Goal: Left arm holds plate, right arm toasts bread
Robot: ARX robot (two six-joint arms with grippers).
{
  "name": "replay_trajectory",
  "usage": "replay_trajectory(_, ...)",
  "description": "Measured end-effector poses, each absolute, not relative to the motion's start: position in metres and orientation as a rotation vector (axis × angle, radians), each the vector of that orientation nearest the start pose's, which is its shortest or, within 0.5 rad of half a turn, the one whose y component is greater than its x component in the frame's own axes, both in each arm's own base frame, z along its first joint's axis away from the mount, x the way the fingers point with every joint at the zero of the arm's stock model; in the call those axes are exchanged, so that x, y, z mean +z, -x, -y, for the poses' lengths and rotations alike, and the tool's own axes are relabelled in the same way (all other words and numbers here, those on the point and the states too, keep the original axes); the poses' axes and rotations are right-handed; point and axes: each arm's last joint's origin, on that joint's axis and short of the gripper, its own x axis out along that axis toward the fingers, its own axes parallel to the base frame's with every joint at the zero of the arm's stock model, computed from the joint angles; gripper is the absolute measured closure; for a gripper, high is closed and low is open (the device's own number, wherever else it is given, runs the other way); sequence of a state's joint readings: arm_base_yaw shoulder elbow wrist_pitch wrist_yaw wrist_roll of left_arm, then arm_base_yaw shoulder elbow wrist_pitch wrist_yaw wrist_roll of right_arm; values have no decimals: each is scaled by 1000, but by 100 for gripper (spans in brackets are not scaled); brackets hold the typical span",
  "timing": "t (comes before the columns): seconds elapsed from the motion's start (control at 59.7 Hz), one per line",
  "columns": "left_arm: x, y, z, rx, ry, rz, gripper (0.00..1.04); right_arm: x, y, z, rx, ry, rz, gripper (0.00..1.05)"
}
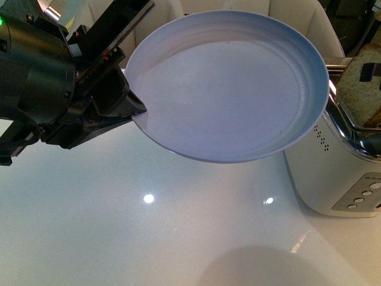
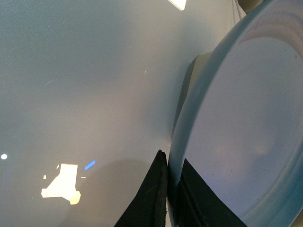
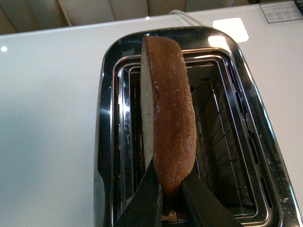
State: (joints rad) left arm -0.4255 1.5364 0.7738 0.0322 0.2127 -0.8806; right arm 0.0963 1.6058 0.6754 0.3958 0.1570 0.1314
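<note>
My left gripper (image 1: 132,105) is shut on the left rim of the pale blue-grey plate (image 1: 238,89) and holds it tilted in the air above the white table, close to the toaster. The left wrist view shows the rim of the plate (image 2: 246,132) pinched between the black jaws of the left gripper (image 2: 171,165); the plate is bare. My right gripper (image 3: 171,189) is shut on the bread (image 3: 168,109), a brown-crusted slice held edge-on over the slots of the toaster (image 3: 106,118). In the front view the bread (image 1: 356,83) stands upright above the toaster's top at the far right.
The chrome and white toaster (image 1: 321,173) stands on the glossy white table (image 1: 149,238) at the right, with buttons on its front face. Its two slots hold only wire racks. Pale chair backs (image 1: 107,15) stand beyond the table. A white label (image 3: 280,10) lies near the far corner.
</note>
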Motion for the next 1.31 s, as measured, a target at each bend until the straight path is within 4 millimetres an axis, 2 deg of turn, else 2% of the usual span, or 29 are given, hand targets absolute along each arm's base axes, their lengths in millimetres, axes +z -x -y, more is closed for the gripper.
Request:
replay_trajectory(0.134, 177, -272, 130, -242, 732, -950, 102, 152, -305, -25, -92, -59, -532, 102)
replay_trajectory(0.184, 177, -272, 130, -242, 732, -950, 102, 149, -304, -26, -92, -59, -535, 96)
replay_trajectory(0.352, 177, -272, 130, -243, 732, -951, 102, 138, -299, -27, -83, -61, -557, 61)
replay_trajectory(0.552, 177, -272, 130, -242, 732, -950, 102, 138, -293, -25, -88, -77, -526, 33)
replay_trajectory(0.636, 177, -272, 130, -242, 732, -950, 102, 144, -285, -22, -92, -87, -489, 19)
replay_trajectory(0.737, 177, -272, 130, -242, 732, -950, 102, 155, -273, -20, -91, -98, -430, 8)
replay_trajectory(0.904, 177, -272, 130, -242, 732, -950, 102, 176, -243, -18, -99, -108, -307, 9)
replay_trajectory(0.937, 177, -272, 130, -242, 732, -950, 102, 176, -238, -17, -82, -98, -265, 12)
replay_trajectory(0.988, 177, -272, 130, -242, 732, -950, 102, 179, -223, -18, -26, -69, -131, 21)
replay_trajectory(1.055, 178, -272, 130, -244, 733, -950, 102, 178, -204, -17, 1, -46, -54, 31)
replay_trajectory(1.105, 178, -272, 130, -244, 733, -950, 102, 178, -195, -15, 4, -35, -30, 39)
replay_trajectory(1.222, 179, -272, 130, -248, 733, -949, 102, 175, -175, -7, 25, -19, -13, 67)
replay_trajectory(1.306, 179, -272, 130, -247, 734, -948, 102, 173, -169, -2, 8, -13, -17, 80)
